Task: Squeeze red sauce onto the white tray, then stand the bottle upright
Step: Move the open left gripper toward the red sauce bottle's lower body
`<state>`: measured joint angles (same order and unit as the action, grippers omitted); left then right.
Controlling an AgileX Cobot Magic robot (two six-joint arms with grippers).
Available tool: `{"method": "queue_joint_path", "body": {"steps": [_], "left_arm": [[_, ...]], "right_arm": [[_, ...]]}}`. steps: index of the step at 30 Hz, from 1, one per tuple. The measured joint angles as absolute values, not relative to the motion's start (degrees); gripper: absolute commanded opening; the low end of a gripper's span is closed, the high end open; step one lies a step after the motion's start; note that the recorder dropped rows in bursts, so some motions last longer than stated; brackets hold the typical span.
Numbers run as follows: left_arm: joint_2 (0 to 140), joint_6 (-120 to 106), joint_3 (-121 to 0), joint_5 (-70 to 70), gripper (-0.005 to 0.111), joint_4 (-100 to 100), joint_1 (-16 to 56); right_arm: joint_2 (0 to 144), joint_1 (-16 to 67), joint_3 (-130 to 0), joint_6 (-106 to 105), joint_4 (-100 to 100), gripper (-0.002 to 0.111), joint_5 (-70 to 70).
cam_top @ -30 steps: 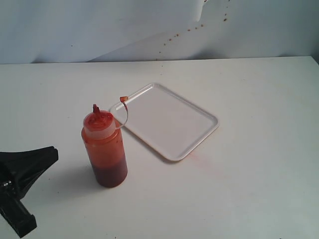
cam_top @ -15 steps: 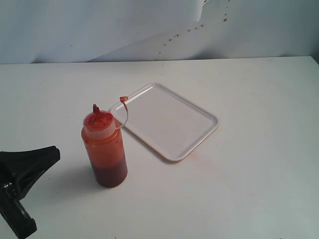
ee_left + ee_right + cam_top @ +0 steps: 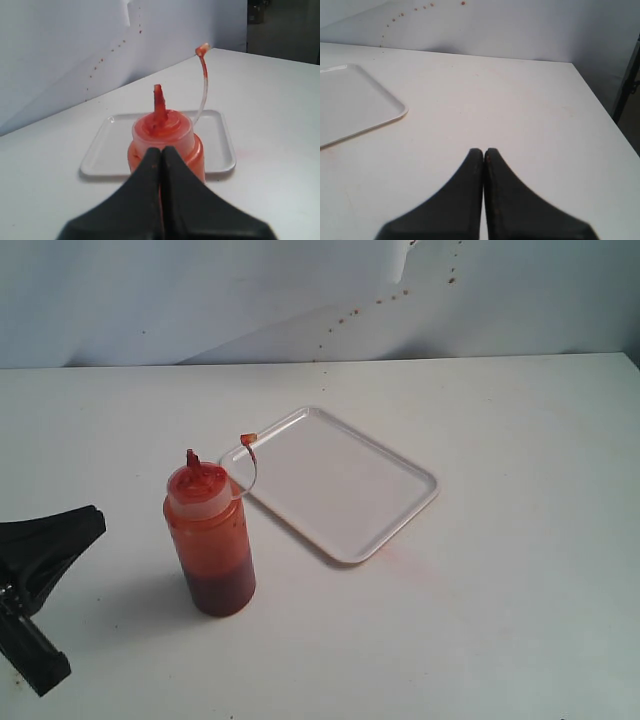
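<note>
The bottle (image 3: 210,540) stands upright on the white table, holding red sauce (image 3: 218,580), its nozzle uncapped and the tethered tip cap (image 3: 248,438) arching toward the tray. The white tray (image 3: 335,480) lies just right of it, with no sauce visible on it. My left gripper (image 3: 92,523) is shut with nothing in it, at the lower left, well apart from the bottle. In the left wrist view the bottle (image 3: 165,142) stands straight behind the shut left gripper (image 3: 161,150), with the tray (image 3: 112,150) beyond. My right gripper (image 3: 483,151) is shut over bare table; the tray's corner (image 3: 360,112) shows beside it.
A faint pink smear (image 3: 395,558) marks the table beside the tray's near corner. A pale backdrop (image 3: 300,295) speckled with small red-brown spots rises behind the table. The table's far right edge (image 3: 600,100) drops off near the right gripper.
My left gripper has drawn back to the left and slightly up, away from the bottle. The bottle and the tray have not moved.
</note>
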<state>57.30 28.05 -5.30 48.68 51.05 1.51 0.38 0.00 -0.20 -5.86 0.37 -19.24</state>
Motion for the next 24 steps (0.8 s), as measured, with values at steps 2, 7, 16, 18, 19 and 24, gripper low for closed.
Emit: {"method": "queue_joint_path", "body": {"steps": [2,7,16,18,19,24], "left_arm": [[57.30,27.50,-5.30,49.50,0.000,50.68,1.51],[58.15,27.41,-5.30,49.87,0.000,53.37,1.51],[77.82,23.66,-5.43,48.83,0.000,60.44,1.51],[82.26,20.58,-5.47,49.67,0.000,59.28,1.51],[83.95,19.50,-5.47,50.36,0.000,58.39,1.51],[91.26,16.34,-5.56,53.97,0.001,56.70,1.51]], "right_arm": [[0.38,0.00,-0.20,-5.86,0.37,0.000,-19.24],[0.38,0.00,-0.20,-5.86,0.37,0.000,-19.24],[0.38,0.00,-0.20,-5.86,0.37,0.000,-19.24],[0.38,0.00,-0.20,-5.86,0.37,0.000,-19.24],[0.38,0.00,-0.20,-5.86,0.37,0.000,-19.24],[0.38,0.00,-0.20,-5.86,0.37,0.000,-19.24]]}}
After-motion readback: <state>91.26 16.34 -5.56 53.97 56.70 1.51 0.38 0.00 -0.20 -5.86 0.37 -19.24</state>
